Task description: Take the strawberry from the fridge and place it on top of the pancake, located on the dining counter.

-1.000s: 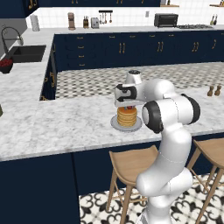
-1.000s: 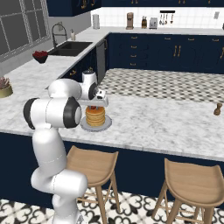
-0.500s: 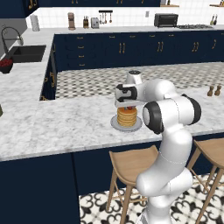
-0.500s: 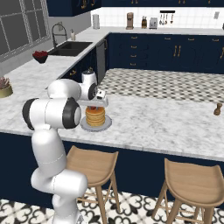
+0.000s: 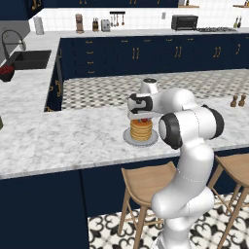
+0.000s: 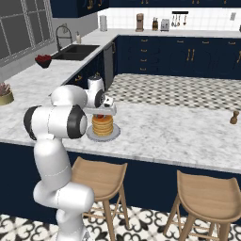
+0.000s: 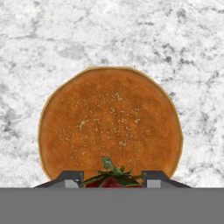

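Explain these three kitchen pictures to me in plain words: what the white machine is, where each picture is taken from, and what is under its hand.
The white machine is a robot arm on a base that can drive, ending in a two-finger gripper. Two pictures come from cameras on that base, one behind the arm to its left, one to its right. The third comes from a camera on the hand, looking down along the fingers.

The arm reaches over the dining counter, a marble top with wooden stools beside it. On the counter stands a stack of pancakes on a pale plate. A strawberry sits between the fingers, directly over the pancake. Whether the fingers are gripping or releasing it, the pictures do not settle.
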